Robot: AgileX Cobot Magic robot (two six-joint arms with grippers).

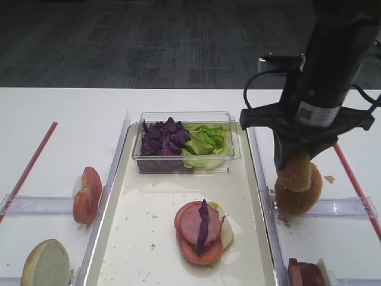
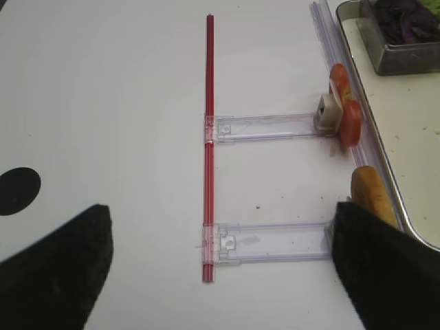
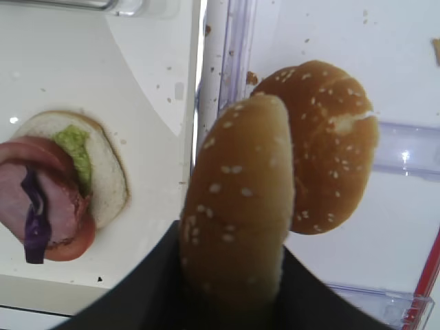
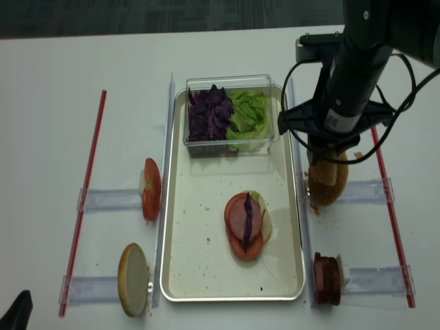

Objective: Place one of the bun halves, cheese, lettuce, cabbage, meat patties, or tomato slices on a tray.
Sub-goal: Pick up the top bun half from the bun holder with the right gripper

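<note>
Stack on the tray (image 1: 119, 238) is partly built: bottom bun w/ lettuce bit, tomato, meat slice and a purple cabbage strip on top. No top bun on it yet.

Right hand (image 3: 234, 302) is clamped on a sesame bun top (image 3: 237, 227), held on edge, just beside a second sesame bun (image 3: 330, 144) that sits on the tabletop (image 1: 59, 119) right of the tray. So the held bun is picked but not yet over the tray; likely left: carry it across and set it down.

Right arm hangs down steeply over the right rack. Left hand (image 2: 220, 268) hovers over the left side, fingers apart, holding nothing.
</note>
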